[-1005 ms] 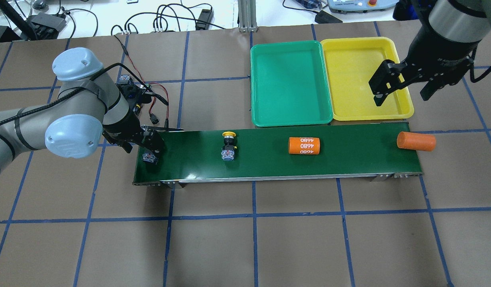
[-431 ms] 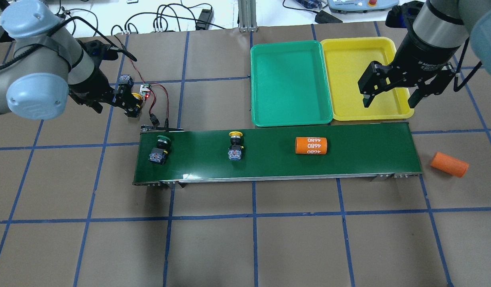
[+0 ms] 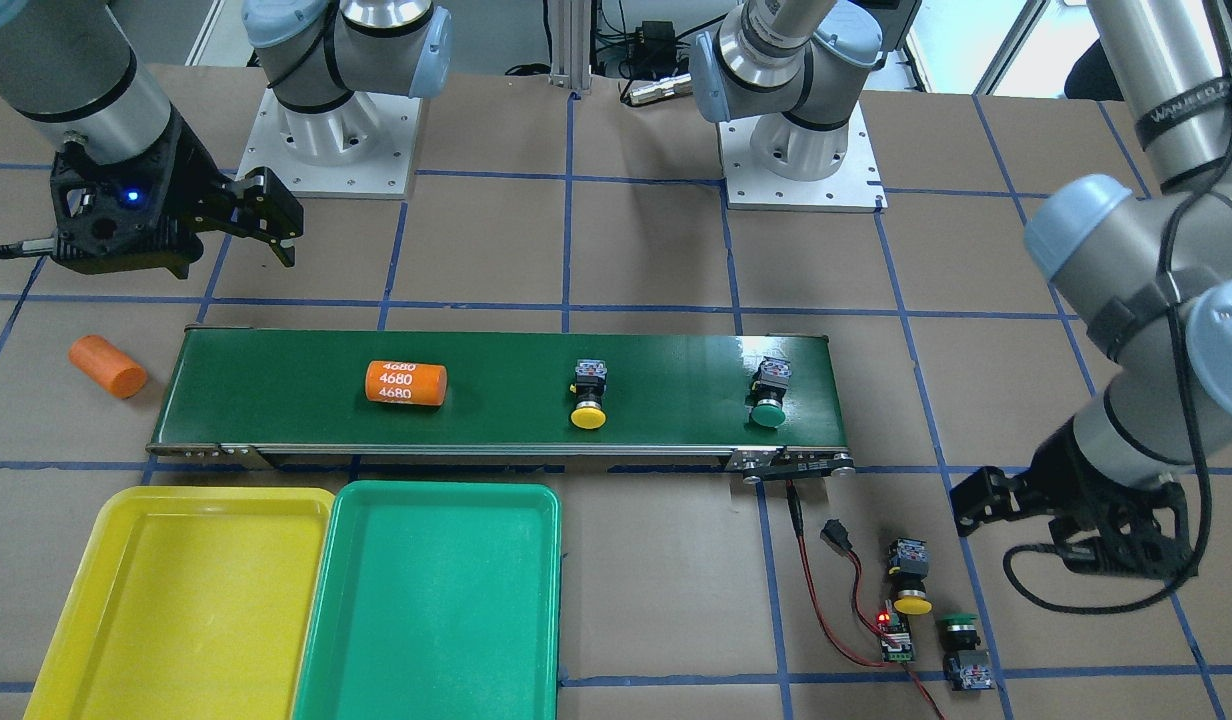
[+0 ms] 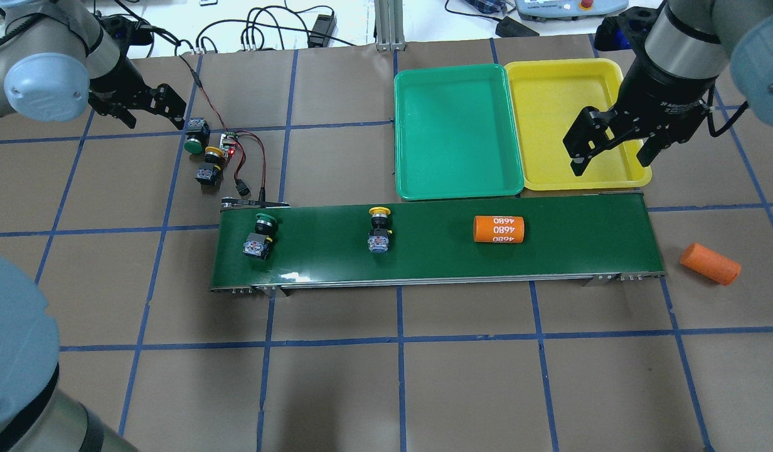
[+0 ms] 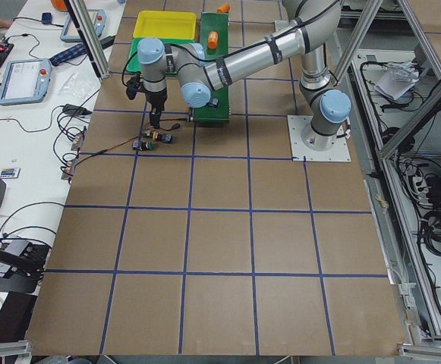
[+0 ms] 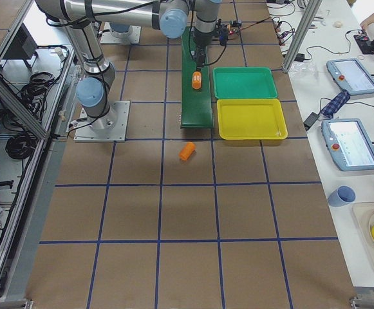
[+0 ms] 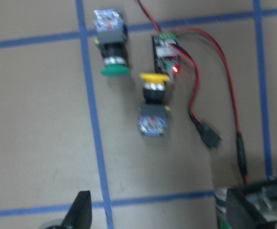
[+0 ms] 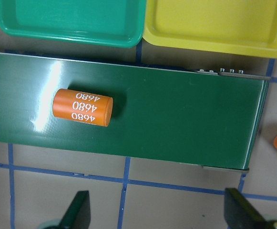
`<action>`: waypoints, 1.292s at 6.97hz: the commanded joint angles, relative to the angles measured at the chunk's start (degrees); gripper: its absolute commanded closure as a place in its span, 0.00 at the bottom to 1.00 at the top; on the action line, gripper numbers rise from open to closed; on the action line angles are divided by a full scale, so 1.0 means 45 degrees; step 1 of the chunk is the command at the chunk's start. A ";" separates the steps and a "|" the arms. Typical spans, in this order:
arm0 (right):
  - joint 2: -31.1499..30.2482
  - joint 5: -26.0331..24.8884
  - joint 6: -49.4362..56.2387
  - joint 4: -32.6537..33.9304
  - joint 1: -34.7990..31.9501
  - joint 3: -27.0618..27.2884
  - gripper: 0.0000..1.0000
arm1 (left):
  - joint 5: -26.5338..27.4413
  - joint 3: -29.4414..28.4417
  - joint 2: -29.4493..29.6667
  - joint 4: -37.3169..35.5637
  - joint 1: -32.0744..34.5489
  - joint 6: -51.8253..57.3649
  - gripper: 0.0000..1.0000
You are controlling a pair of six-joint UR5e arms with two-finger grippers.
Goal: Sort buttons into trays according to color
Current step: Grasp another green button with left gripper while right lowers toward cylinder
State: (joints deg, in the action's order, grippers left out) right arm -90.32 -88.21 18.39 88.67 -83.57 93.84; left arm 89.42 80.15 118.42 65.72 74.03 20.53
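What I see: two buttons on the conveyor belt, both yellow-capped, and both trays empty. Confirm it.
Wrong on one count: the caps differ. One is a yellow-capped button and the other is a green-capped button, as the overhead exterior view shows. The rest holds: both lie on the conveyor belt, and the green tray and the yellow tray are empty.

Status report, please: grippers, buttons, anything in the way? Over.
Left gripper, right gripper open, empty. Green button, yellow button on conveyor belt; two buttons beside circuit board. Green tray, yellow tray empty. Orange cylinder also on belt.
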 commanded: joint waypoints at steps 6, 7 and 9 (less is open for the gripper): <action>-0.0028 0.2307 1.2571 0.2093 -0.0004 0.0202 0.00 | -0.0843 -0.3281 0.4309 -0.0033 -0.0123 -0.0227 0.00; -0.0047 0.2588 1.3327 0.2015 -0.0004 0.0395 0.00 | -0.0790 -0.3261 0.4464 -0.0033 -0.0123 -0.0227 0.00; -0.0047 0.2591 1.4655 0.2014 -0.0004 0.1232 0.00 | -0.0789 -0.3300 0.4660 0.0103 -0.0123 -0.0227 0.08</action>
State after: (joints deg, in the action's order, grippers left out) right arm -90.52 -76.88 80.19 97.76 -83.59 96.96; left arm 85.88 65.38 138.91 65.94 73.48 19.51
